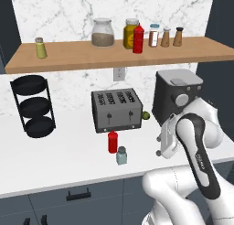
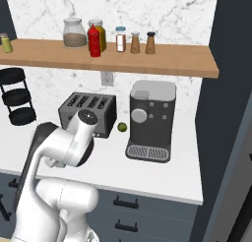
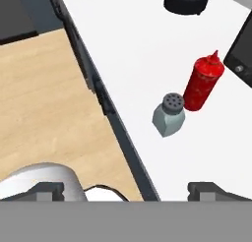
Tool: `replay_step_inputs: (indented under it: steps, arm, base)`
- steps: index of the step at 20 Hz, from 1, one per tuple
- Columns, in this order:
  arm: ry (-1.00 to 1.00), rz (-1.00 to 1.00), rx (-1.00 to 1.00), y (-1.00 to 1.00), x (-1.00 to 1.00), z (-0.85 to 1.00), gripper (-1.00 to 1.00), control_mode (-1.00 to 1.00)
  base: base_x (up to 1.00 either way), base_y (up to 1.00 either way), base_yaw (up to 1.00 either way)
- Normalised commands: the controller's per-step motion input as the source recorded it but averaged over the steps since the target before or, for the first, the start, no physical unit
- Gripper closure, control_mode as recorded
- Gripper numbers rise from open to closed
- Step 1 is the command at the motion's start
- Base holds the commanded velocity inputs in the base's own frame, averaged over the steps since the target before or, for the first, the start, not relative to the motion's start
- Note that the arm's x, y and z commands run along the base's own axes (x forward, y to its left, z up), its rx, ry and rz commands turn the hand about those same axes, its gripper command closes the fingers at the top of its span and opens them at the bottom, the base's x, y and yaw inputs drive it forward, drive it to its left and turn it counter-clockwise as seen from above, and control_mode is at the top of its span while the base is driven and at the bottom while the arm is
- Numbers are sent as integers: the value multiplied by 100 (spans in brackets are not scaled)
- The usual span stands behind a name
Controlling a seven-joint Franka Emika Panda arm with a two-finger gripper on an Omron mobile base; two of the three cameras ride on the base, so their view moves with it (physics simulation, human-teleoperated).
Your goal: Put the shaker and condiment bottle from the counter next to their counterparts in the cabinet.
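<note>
On the white counter (image 1: 59,155), a small pale blue-grey shaker (image 1: 121,156) (image 3: 170,116) stands just right of and in front of the all-red condiment bottle (image 1: 113,141) (image 3: 203,83), both in front of the toaster. My gripper (image 3: 127,189) (image 1: 161,150) hangs open and empty over the counter's front edge, right of the shaker and apart from it. Up on the long wooden cabinet shelf (image 1: 114,58) (image 2: 162,59) are the counterparts: a yellow-green shaker (image 1: 41,48) (image 2: 6,43) at the far left and a taller red bottle (image 1: 138,39) (image 2: 94,41) near the middle.
A toaster (image 1: 116,110) and a coffee machine (image 1: 176,96) stand at the back of the counter, with a lime (image 2: 122,127) between them. A black three-tier rack (image 1: 33,105) is at the left. Jars (image 1: 103,33) and brown spice shakers (image 1: 166,37) crowd the shelf around the tall red bottle.
</note>
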Motion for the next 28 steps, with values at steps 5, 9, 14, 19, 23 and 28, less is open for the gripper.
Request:
replay_step_inputs:
  steps: [5,9,14,19,23,28]
  arm:
    - [-13,33,7,14,51,-53,-100,-100]
    - [-3,23,6,2,18,-24,-100,-100]
    - [0,0,0,5,23,-6,-100,-100]
    - [0,0,2,19,47,-3,-100,-100]
    - [0,1,5,11,11,-21,-100,-100]
    - [0,6,4,7,0,-28,-100,-100]
  base:
    - [0,0,0]
    - [0,0,0]
    - [0,0,0]
    - [0,0,0]
    - [0,0,0]
    - [0,0,0]
